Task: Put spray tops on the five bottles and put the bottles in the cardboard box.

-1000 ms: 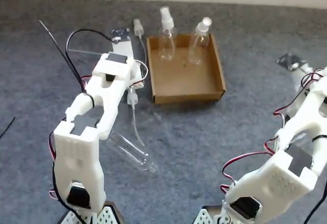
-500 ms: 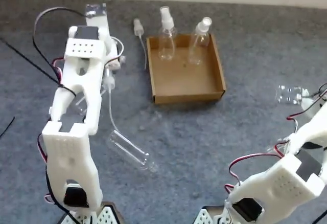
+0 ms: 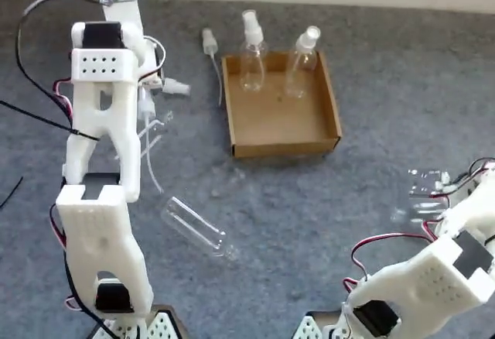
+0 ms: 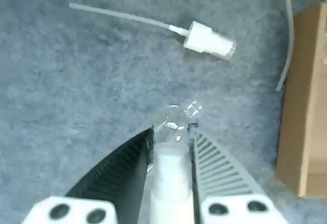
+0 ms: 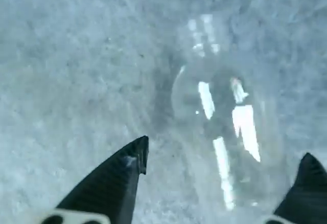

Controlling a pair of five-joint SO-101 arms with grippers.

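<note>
Currently: left jaws clamped on spray top [image 4: 171, 183], likely light, stiff plastic. Right jaws apart over clear bottle [image 5: 219, 132]: probably light, slick, rolls easily; grip across mid-body.

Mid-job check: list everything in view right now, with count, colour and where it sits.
cardboard box: one, brown, on the carpet at far centre.
capped bottles: two, clear with white tops, upright along the box's far wall.
lying bottles: two, clear, no tops, on the carpet, one nearer than the box, one under the left end effector.
right bottle: one, clear, no top, at the right, under the right end effector.
loose spray tops: two, white with tubes, lying left of the box.
held spray top: one, white, in the left end effector.
carpet: one, grey, under everything.
left end effector: shut on the held spray top.
right end effector: open.
</note>
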